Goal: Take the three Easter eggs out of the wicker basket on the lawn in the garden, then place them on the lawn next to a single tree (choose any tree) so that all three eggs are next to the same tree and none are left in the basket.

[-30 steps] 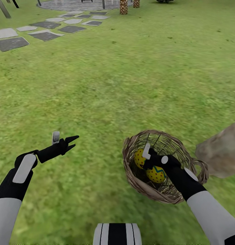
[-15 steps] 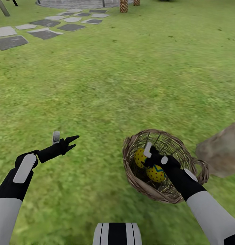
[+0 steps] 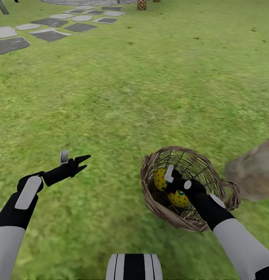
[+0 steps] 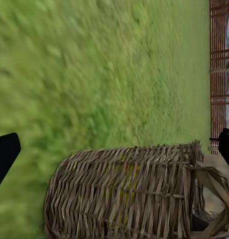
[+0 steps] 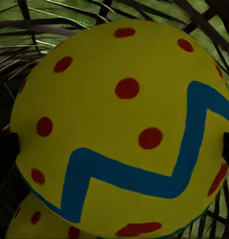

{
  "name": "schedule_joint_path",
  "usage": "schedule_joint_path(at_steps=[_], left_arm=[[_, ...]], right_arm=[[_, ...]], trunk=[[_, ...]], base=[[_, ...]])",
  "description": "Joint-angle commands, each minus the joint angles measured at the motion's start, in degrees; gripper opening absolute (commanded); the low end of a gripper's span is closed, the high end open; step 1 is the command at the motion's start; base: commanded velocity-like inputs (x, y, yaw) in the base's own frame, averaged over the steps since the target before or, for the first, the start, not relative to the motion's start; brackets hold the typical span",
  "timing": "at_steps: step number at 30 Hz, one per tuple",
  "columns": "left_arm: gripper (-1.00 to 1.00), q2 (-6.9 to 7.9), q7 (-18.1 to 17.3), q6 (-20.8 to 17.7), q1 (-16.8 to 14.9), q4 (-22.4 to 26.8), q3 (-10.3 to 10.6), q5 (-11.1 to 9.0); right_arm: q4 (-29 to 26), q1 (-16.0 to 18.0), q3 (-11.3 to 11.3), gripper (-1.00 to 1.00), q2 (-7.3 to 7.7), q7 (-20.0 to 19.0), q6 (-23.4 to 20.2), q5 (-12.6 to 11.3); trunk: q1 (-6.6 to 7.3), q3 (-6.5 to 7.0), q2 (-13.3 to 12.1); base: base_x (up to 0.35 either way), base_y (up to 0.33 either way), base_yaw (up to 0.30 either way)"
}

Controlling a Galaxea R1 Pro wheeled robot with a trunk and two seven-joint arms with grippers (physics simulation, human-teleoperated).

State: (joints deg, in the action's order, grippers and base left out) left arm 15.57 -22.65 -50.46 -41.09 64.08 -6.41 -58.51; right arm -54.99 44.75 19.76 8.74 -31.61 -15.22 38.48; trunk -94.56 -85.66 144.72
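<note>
Head view shows the right gripper (image 3: 172, 183) reaching down inside the wicker basket (image 3: 157, 204), which stands on the lawn (image 3: 122, 101) beside a pale tree trunk. Two Easter eggs (image 3: 178, 199) are visible in it, one just under the wrist and another against the near-left wall; a third cannot be made out. In the right wrist view an egg (image 5: 119, 129) sits very close between dark finger edges, so the jaws look parted around it, though contact cannot be confirmed. A good grasp would likely centre on the egg's widest part, close gently, then lift straight up clear of the rim. The left gripper (image 3: 82, 162) hovers over grass, fingers slightly apart, holding nothing. A patterned palm trunk is also visible at the top edge of the head view.
</note>
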Motion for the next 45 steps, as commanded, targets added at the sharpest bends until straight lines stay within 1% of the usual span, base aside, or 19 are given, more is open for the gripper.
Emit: schedule_joint_path(at_steps=[1,4,6,15,22,23,29,31,32,34,42,45], left_arm=[[1.0,-0.01,-0.2,-0.3,0.0,0.0,-0.1,0.1],[1.0,-0.01,-0.2,-0.3,0.0,-0.1,-0.1,0.1],[1.0,0.21,-0.3,-0.3,0.0,-0.2,-0.2,0.0],[1.0,0.16,-0.2,-0.3,0.4,-0.3,-0.2,0.1],[1.0,0.16,-0.3,-0.3,0.4,-0.3,-0.2,0.1],[1.0,0.16,-0.3,-0.3,0.4,-0.3,-0.2,0.1],[1.0,0.09,-0.3,-0.3,0.4,-0.3,-0.1,0.1],[1.0,0.08,-0.3,-0.3,0.4,-0.3,-0.2,0.1],[1.0,0.07,-0.3,-0.3,0.4,-0.3,-0.2,0.1],[1.0,0.07,-0.3,-0.3,0.4,-0.3,-0.1,0.1],[1.0,-0.1,-0.3,-0.3,0.4,-0.3,-0.1,0.1],[1.0,-0.1,-0.3,-0.2,0.5,-0.3,-0.1,0.1]], right_arm=[[0.0,0.0,0.2,1.0,0.05,-0.4,-0.5,0.2],[0.0,0.0,0.2,1.0,0.05,-0.4,-0.5,0.2],[-0.4,0.0,0.3,1.0,0.08,-0.4,-0.4,0.4],[0.2,0.0,0.4,1.0,-0.3,-0.6,-0.6,0.4],[-0.3,0.0,0.5,1.0,-0.39,-0.5,-0.7,0.8],[0.3,0.0,0.5,1.0,-0.37,-0.5,-0.7,0.5],[0.3,0.0,0.5,1.0,-0.39,-0.6,-0.7,0.5],[0.3,0.0,0.5,1.0,-0.38,-0.7,-0.8,0.6],[0.3,0.0,0.5,-1.0,-0.39,-0.7,-0.8,0.6],[0.3,0.0,0.5,-1.0,-0.37,-0.8,-0.8,0.6],[0.2,0.0,0.5,-1.0,-0.38,-0.8,-0.8,0.6],[0.2,0.0,0.5,-1.0,-0.39,-0.8,-0.8,0.6]], trunk=[[0.0,-0.05,0.0],[-0.05,-0.5,0.0],[-0.05,-0.49,0.0],[-0.05,-0.49,0.0],[-0.21,-1.82,0.1],[-0.23,-2.04,0.1],[-0.39,-3.37,0.2],[-0.39,-3.37,0.2],[-0.41,-3.59,0.2],[-0.41,-3.59,0.2],[-0.52,-4.48,0.3],[-0.52,-4.48,0.3]], base=[[0.0,0.0,0.0],[0.0,0.0,0.0],[0.0,0.0,0.0],[0.0,0.0,0.0],[0.0,0.0,0.0],[0.0,0.0,0.0],[0.0,0.0,0.0],[0.0,0.0,0.0],[0.0,0.0,0.0],[0.0,0.0,0.0],[0.0,0.0,0.0],[0.0,0.0,0.0]])
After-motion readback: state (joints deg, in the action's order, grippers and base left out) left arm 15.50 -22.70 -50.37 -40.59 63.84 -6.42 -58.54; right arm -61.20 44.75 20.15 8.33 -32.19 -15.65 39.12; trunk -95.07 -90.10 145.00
